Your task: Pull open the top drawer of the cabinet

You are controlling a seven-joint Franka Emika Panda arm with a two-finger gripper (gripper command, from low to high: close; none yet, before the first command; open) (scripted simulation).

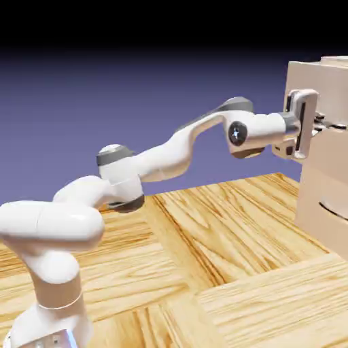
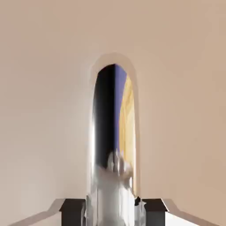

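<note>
Jaws clamped tight on the handle (image 2: 112,145), a slim, shiny metal bar running between the fingertips (image 2: 73,211). Gripper (image 1: 317,122) is level against the top drawer (image 1: 334,124) at the exterior view's right edge. Flat beige front, rigid, probably light on its runners (polished metal could slip). Cabinet (image 1: 326,183) boxy, matte; table (image 1: 204,272) glossy wood.
</note>
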